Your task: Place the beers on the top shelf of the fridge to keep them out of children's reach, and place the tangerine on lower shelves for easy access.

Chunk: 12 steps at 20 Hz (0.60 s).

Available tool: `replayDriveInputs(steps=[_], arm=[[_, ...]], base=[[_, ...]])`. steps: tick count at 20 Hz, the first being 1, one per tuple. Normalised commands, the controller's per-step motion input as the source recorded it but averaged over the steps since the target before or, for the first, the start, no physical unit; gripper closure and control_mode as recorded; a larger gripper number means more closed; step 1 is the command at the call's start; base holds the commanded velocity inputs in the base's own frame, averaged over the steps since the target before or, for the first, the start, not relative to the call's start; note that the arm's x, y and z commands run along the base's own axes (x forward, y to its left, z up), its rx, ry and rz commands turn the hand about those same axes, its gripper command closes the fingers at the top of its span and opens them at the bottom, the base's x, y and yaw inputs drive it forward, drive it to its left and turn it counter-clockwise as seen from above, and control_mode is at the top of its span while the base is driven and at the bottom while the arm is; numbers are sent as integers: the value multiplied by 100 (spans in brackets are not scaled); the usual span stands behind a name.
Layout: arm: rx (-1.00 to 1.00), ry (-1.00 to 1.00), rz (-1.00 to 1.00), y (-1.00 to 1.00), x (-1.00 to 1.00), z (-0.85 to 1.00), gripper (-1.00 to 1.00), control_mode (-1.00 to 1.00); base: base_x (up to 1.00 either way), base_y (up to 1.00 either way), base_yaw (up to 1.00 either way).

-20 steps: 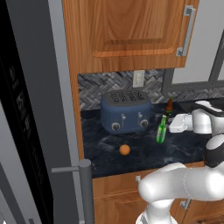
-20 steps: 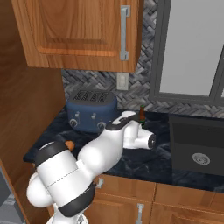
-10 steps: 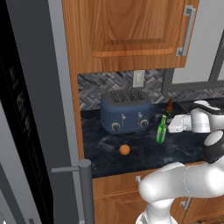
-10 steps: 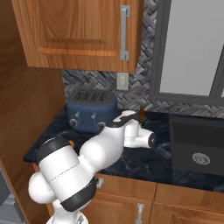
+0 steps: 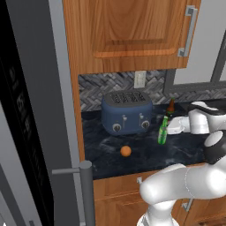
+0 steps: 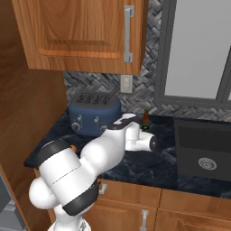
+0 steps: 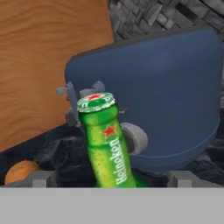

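Currently the gripper [image 7: 111, 180] stands fully spread, its two grey fingertips [image 7: 38, 178] low in the hand view, one at lower left and one at lower right, with the neck of the green beer bottle [image 7: 107, 144] rising between them. No contact between either fingertip and the glass is visible; nothing is held.

In the left base view the green beer bottle [image 5: 163, 130] stands upright on the dark marbled counter [image 5: 141, 156], right of centre, just in front of the lower right corner of the blue toaster [image 5: 127, 111]. The white hand reaches in from the right edge at bottle height, its end just beside the bottle. The brown beer bottle [image 5: 171, 106] stands upright behind the green one, a little higher in the frame, near the herringbone backsplash [image 5: 95, 86].

The tangerine [image 5: 126, 151] lies on the counter below the toaster, left of the green bottle and apart from it. In the hand view the tangerine [image 7: 22, 171] shows at the lower left edge.

The fridge [image 5: 33, 114] occupies the left of the left base view, its bar handle [image 5: 86, 192] at lower centre-left. Its shelves cannot be made out.

In the right base view the arm covers the green bottle; the brown beer bottle [image 6: 145, 120] shows just above the wrist, right of the toaster [image 6: 94, 113]. A sink [image 6: 205, 155] sits at the right.
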Motion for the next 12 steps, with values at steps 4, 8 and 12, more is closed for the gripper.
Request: replayDriveInputs(steps=[4,8,12], arm=[[0,2,0,11,0,0,-100,-100],[0,1,0,8,3,0,-100,-100],[0,0,0,13,8,0,100,-100]], base=[[0,0,0],[0,0,0],[0,0,0]])
